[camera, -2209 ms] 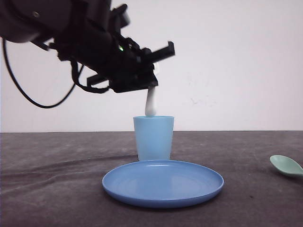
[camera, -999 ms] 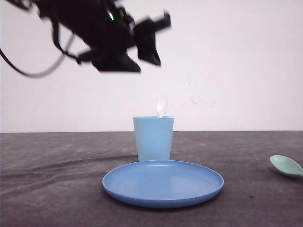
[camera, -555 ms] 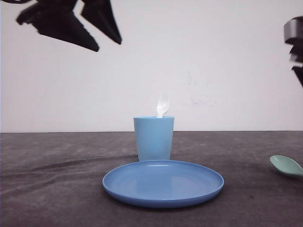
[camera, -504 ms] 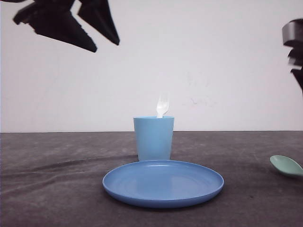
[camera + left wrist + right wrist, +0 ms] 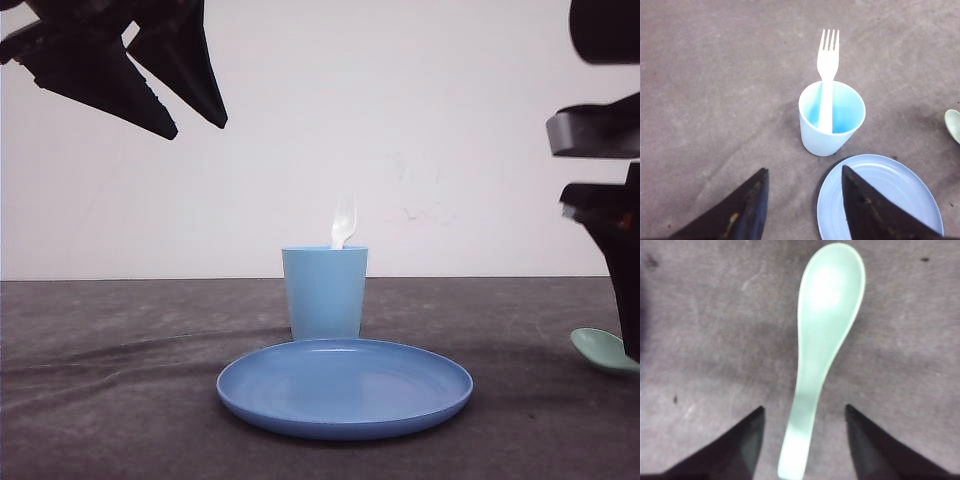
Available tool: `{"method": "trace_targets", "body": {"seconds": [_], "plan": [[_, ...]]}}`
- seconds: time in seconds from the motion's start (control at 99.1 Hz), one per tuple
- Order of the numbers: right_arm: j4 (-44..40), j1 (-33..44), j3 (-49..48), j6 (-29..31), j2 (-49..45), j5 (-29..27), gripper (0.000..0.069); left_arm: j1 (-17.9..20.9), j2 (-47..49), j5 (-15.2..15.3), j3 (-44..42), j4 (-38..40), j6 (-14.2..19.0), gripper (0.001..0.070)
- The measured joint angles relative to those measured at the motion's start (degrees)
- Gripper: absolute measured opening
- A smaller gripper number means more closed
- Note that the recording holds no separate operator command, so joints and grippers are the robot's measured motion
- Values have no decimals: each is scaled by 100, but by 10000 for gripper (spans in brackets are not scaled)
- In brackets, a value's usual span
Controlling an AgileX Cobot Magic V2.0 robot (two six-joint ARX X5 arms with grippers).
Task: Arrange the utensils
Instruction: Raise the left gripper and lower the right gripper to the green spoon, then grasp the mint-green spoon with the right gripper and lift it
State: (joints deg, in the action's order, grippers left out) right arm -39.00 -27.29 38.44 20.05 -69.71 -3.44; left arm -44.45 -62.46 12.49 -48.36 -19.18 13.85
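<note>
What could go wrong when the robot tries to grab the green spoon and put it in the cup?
The spoon lies flat on the table, handle between the open right claw fingers, so they might scrape the cloth or slip off it. The cup is small and already holds the fork; dropping the spoon in could bump the fork or tip the cup. The plate sits just in front, so a low claw might hit its rim.

Looks like a lab or test bench rather than a home — a bare white wall (image 5: pixel 450 120) behind, a table (image 5: pixel 120 400) draped in wrinkled dark grey cloth, and a sparse staged set of plastic tableware: a blue plate (image 5: pixel 344 388), a light blue cup (image 5: pixel 324 292), a fork (image 5: pixel 827 75), a spoon (image 5: pixel 822 345) — framed by black robot arms (image 5: pixel 600 190).
</note>
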Motion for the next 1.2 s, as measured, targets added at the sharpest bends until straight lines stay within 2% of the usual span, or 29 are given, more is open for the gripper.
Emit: {"method": "trace_targets", "body": {"seconds": [0.192,0.363,0.575,0.686,0.979,1.201], "plan": [[142,0,0,87,-251,-85,248,0,0,0,0,-2,44,274],[247,0,0,103,-400,-90,157,-4,0,0,0,-7,52,274],[319,0,0,111,-520,-87,125,-4,0,0,0,-11,55,274],[328,0,0,122,-533,-90,83,-4,0,0,0,-11,55,274],[345,0,0,98,-476,-90,79,-4,0,0,0,-15,55,274],[472,-57,570,-57,291,-98,78,-4,0,0,0,-33,57,274]]}}
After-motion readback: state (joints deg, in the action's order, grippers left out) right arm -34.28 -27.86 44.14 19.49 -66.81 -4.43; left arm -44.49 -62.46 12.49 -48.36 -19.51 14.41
